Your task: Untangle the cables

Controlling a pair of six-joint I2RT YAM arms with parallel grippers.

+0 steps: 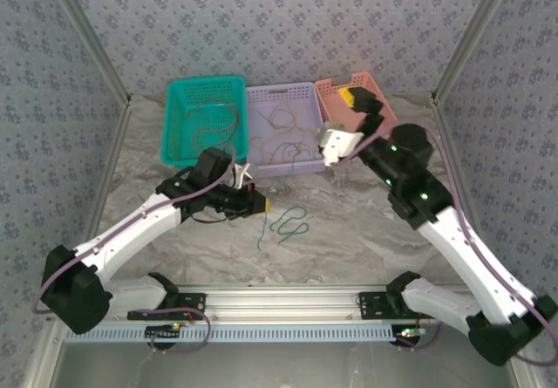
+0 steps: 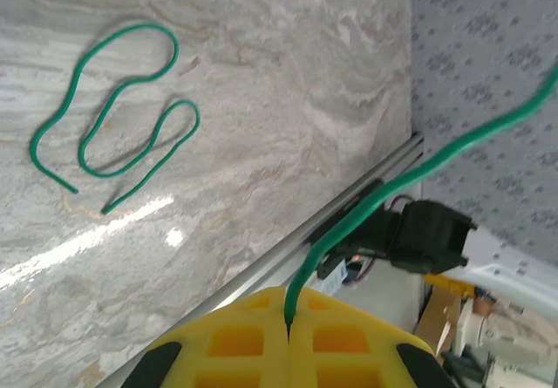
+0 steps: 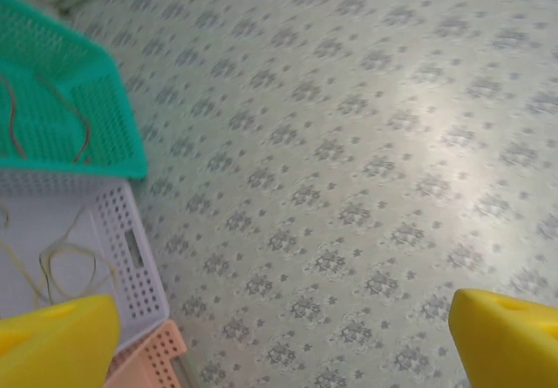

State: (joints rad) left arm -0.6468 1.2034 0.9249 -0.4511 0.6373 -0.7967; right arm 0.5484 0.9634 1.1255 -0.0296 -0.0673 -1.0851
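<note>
Item: left arm [image 1: 139, 227], white, jointed. It lies low from the near-left corner toward the table's middle, with the wrist rolled sideways. At its end the left gripper [image 2: 288, 325] has its yellow fingers pressed together on a thin green cable strand [image 2: 410, 174]. The strand rises from the seam between them and runs off to the upper right of the wrist view.

Item: right arm [image 1: 453, 231], white, jointed. It is raised from the near-right corner with the elbow bent, reaching back over the pink plastic basket [image 1: 370, 78]. The right gripper [image 3: 279, 344] faces the wall; its yellow fingertips [image 3: 57, 340] stand far apart with nothing between them.

Item: cables.
- The green loops [image 1: 290, 223] lie slack on the table just right of the left gripper. They do not join the pinched strand.
- A reddish-brown wire [image 1: 214, 126] is coiled in the teal mesh basket [image 1: 174, 126].
- The pale yellow wires [image 1: 283, 135] lie in the lavender perforated basket [image 1: 279, 89].
- The three baskets sit side by side at the far edge.

Item: surface and room.
- The grey marbled tabletop [image 1: 349, 231] has an aluminium rail [image 1: 279, 296] along its near edge.
- The walls [image 1: 279, 22] are papered in a blue-grey floral pattern.
</note>
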